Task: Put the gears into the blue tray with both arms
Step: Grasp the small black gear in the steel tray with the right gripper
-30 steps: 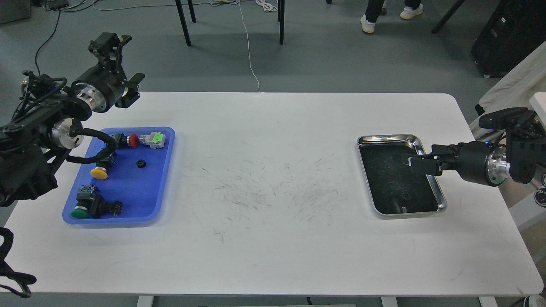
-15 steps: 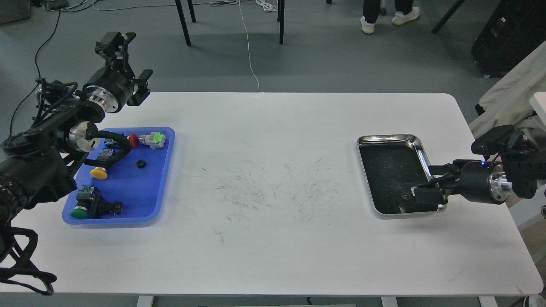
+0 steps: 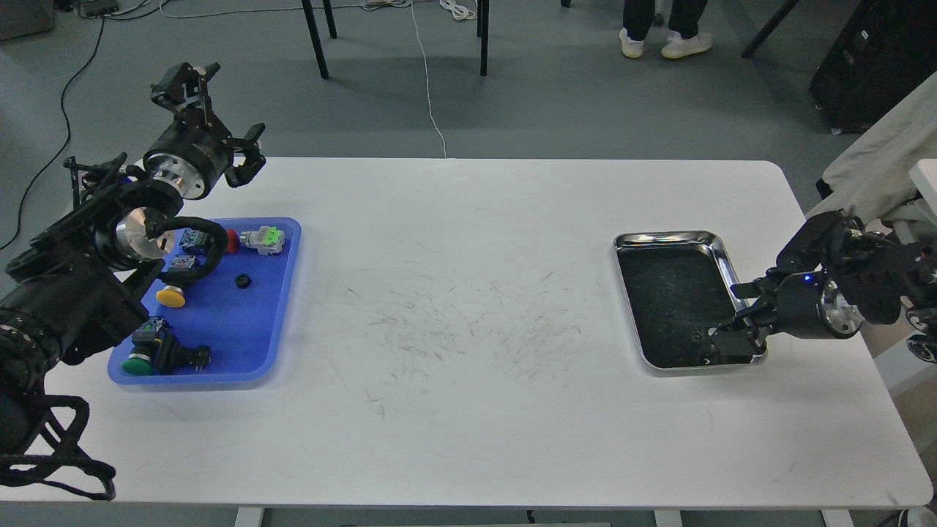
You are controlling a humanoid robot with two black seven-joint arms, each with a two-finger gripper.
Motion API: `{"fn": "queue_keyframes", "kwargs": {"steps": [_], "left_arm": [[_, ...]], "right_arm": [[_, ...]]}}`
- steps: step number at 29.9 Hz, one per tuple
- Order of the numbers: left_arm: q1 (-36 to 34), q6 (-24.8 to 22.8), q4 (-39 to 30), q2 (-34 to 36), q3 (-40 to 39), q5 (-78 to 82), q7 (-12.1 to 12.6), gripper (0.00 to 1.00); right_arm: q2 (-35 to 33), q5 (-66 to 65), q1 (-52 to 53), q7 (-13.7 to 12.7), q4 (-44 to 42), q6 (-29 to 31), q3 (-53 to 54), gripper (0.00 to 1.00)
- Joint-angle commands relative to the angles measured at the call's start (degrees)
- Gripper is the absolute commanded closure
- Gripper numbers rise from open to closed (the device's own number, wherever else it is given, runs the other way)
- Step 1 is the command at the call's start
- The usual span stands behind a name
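Blue tray (image 3: 219, 366) sits at left of frame on the white table (image 3: 468, 424), w/ one gear (image 3: 242, 280) already lying in it, a small black toothed disc near the tray's middle, apart from the push-button switches around it: red-cap (image 3: 233, 240) at the tray's top w/ a green-and-white block beside it, yellow-cap (image 3: 170, 296) at mid-left, green-cap (image 3: 137, 364) at bottom left. So at least one gear looks delivered. Steel tray (image 3: 721, 252) w/ dark bottom is at right of frame; right gripper (image 3: 721, 344) is down in its lower right corner, fingertips still a little above the dark floor near the rim. Its fingers are wide open, but they're black on black and I can't tell if a gear sits between them; another gear can be faintly made out in the steel tray from here, just left of the fingertips. Left gripper (image 3: 219, 102) is raised in upper left of frame, above and behind the blue tray, fingers spread wide and holding nothing. My read: task is partway, right arm at the pick stage for another gear, which then has to cross the table to the blue tray, likely via handover to the left arm
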Motion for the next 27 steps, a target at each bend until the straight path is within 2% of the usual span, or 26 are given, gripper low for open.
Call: {"fn": "queue_keyframes", "kwargs": {"steps": [1,11,16,20,27], "left_arm": [[0.05,-0.65,0.08,0.05,-1.0,-0.44,0.12,0.01],[0.4,-0.57,0.17,0.05,-1.44,-0.53,0.03,0.01],[0.4,-0.48,0.26,0.06,-1.44,-0.62,-0.14,0.01],[0.4,-0.22,0.26,0.23,-1.44,-0.62,-0.23,0.01],[0.32,-0.13,0.26,0.49,-1.27,-0.62,-0.23,0.01]], "right_arm": [[2.62,0.08,-1.29,0.0,-1.76,0.04,-0.63,0.14],[6.14,0.17,-4.19,0.0,-4.75,-0.05,-0.72,0.17],[7.2,0.34,-4.63,0.0,-5.46,-0.05,-0.63,0.23],[7.37,0.43,-5.42,0.0,-5.72,-0.05,-0.63,0.33],[7.46,0.34,-5.69,0.08,-5.72,0.04,-0.63,0.44]]}}
